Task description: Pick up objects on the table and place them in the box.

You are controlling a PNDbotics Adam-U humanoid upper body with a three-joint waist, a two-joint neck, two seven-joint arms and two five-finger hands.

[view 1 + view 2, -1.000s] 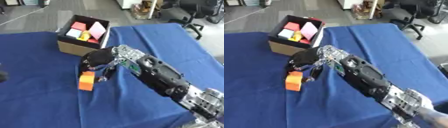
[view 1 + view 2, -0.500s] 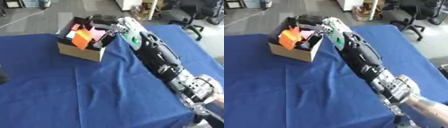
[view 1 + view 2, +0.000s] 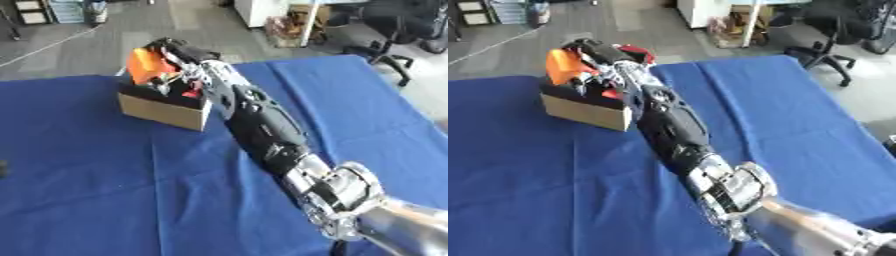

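Note:
My right hand reaches over the open cardboard box at the upper left of the blue table. Its fingers are curled round an orange block, held just above the box's opening. Beside the hand something red shows inside the box; the rest of the contents are hidden by the hand and block. My right arm stretches diagonally from the lower right across the table. The left hand barely shows, at the left edge of the left eye's view.
The blue cloth covers the table, with folds near the box. A dark bit of my left hand shows at the far left edge. Office chairs and shelving stand on the floor beyond the table's far edge.
The right hand lifted the orange block from the cloth and carried it up and back over the box. The view has shifted too, so the box now sits lower in the picture.

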